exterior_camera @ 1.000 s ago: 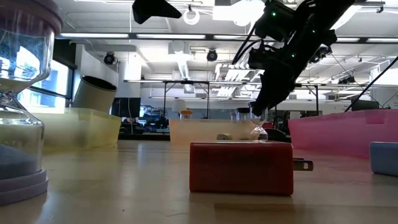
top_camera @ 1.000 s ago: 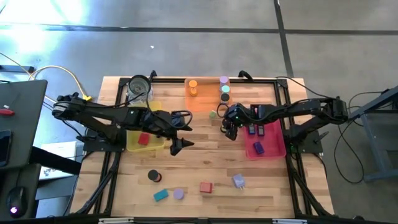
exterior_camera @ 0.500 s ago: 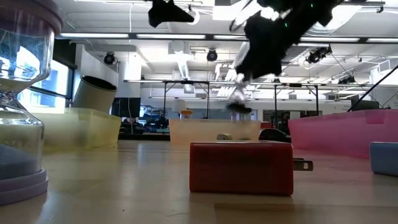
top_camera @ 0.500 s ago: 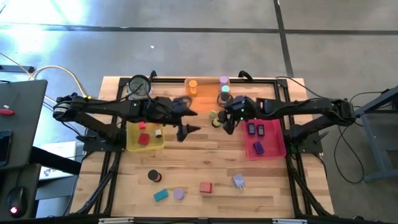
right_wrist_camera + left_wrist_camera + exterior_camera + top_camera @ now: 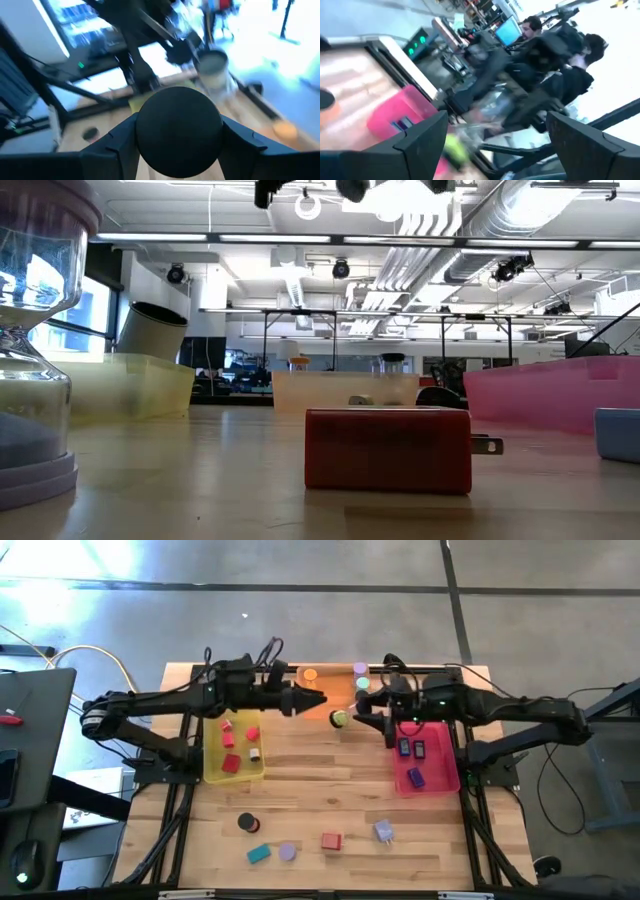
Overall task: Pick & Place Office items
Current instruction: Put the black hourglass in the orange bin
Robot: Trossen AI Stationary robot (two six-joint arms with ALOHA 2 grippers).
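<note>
My right gripper (image 5: 347,720) hangs above the table beside the orange tray (image 5: 322,708), shut on an hourglass that shows a black round end in the right wrist view and yellow-green (image 5: 339,720) from above. My left gripper (image 5: 312,700) is open and holds nothing. It points level toward the right arm, over the orange tray's left part. On the near table lie a black cylinder (image 5: 247,824), a teal block (image 5: 259,853), a lavender disc (image 5: 288,852), a red block (image 5: 331,840) and a lavender block (image 5: 383,831). My right gripper pinches the hourglass by its curved sides (image 5: 143,129) between its two fingers (image 5: 116,146). The fingers come nearly level from the table's right. The hourglass is lifted clear of the table, and its black round end faces back toward the wrist.
The yellow tray (image 5: 209,752) at the left holds red blocks. The pink tray (image 5: 437,783) at the right holds dark-blue and purple pieces. Orange (image 5: 310,675), purple (image 5: 360,668) and teal (image 5: 362,684) cylinders stand in the orange tray. People and desks show beyond the table.
My right gripper has risen from the table with the hourglass, going toward the far edge and tipping from pointing down to nearly level; the hourglass is lifted clear. My left gripper has gone up and toward the far edge, from beside the yellow tray to over the orange tray, rolling as it went.
</note>
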